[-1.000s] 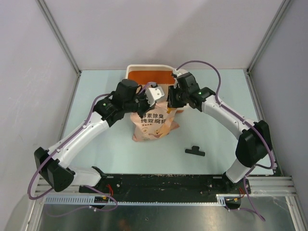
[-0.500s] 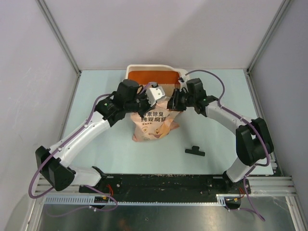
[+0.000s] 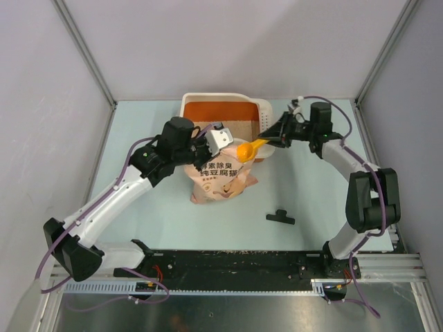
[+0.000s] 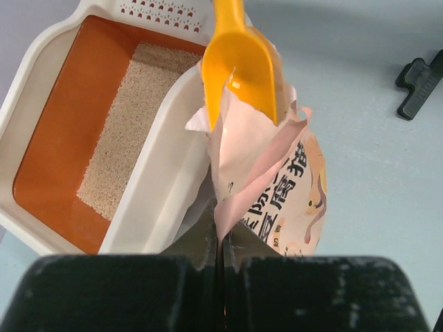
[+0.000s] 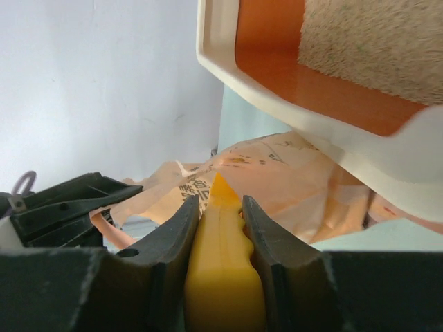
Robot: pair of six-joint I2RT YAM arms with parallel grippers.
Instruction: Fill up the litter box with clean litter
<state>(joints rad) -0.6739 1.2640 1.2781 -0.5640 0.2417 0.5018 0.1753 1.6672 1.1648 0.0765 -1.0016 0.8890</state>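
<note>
While left claw [image 4: 220,238] pinches the bag [image 4: 280,194], right claw [image 5: 220,207] grips the scoop [image 4: 242,62] beside the litter box [image 4: 156,187]

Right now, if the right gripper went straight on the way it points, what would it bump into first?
Probably the pink bag. The right gripper holds an orange scoop aimed at the bag's open top, which the left gripper pinches; the scoop would touch first, though depth is unclear.
</note>
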